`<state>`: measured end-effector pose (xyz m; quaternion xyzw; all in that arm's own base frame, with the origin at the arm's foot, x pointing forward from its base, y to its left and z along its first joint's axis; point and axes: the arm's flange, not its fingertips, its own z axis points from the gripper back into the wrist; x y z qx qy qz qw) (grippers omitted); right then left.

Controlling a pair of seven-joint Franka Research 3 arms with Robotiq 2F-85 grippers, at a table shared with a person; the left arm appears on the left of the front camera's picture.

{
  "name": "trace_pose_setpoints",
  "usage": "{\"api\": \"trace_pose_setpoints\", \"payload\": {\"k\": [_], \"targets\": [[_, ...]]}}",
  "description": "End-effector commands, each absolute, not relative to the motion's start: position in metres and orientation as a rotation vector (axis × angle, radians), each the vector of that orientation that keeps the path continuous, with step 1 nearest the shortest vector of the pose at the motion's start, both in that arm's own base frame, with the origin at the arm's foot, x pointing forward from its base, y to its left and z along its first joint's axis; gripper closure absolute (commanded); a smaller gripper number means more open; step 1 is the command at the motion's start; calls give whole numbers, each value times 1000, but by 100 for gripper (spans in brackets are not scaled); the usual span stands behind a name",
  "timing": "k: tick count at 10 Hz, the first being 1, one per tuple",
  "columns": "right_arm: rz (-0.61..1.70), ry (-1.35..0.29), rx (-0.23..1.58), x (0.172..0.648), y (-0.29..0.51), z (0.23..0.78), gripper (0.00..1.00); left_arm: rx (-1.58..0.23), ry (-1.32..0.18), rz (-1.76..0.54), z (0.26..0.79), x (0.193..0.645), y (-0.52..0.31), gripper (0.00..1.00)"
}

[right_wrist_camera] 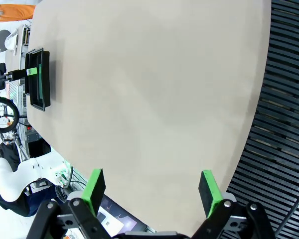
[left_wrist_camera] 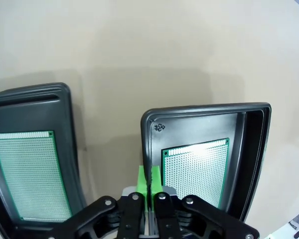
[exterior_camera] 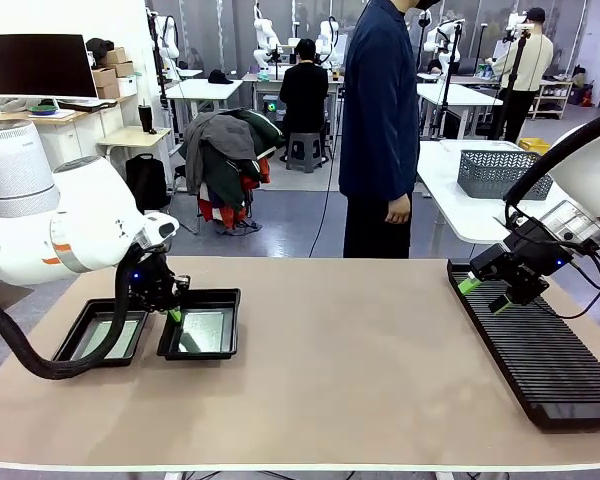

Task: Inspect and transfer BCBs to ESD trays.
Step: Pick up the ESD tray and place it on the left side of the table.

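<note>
Two black ESD trays are sitting side by side at the robot's left end of the counter [exterior_camera: 360, 370]. The left tray [exterior_camera: 80, 345] is lying flat and is holding a green BCB [left_wrist_camera: 32, 174] on its floor. The right tray [exterior_camera: 225, 345] is holding another BCB [left_wrist_camera: 197, 169], which is lying inside it close to the rim nearest the left tray.

The left gripper [exterior_camera: 172, 313] is at the inner rim of the right tray; its green pads [left_wrist_camera: 143, 186] are pressed together with the rim between them, so the gripper is closed and holding the tray.

The right gripper [exterior_camera: 483, 295] is hanging over the far-left part of the long black ribbed rack [exterior_camera: 540, 360] at the counter's right end. Its fingers [right_wrist_camera: 94, 186] are spread wide apart and are holding nothing, and the bare counter and the rack's edge are lying below them.

A person [exterior_camera: 380, 120] in dark clothes is standing at the far side of the counter, one hand [exterior_camera: 398, 208] hanging down by the side.
</note>
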<state>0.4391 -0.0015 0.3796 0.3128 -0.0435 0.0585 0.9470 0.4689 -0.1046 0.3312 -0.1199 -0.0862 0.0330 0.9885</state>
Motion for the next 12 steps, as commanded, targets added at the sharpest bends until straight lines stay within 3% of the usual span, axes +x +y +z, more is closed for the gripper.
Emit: {"api": "trace_pose_setpoints", "payload": {"k": [1, 12], "targets": [[102, -93, 628, 440, 1, 379, 0, -219, -175, 38, 332, 464, -90, 97], [102, -93, 628, 440, 1, 379, 0, -181, -174, 60, 305, 476, -84, 97]]}}
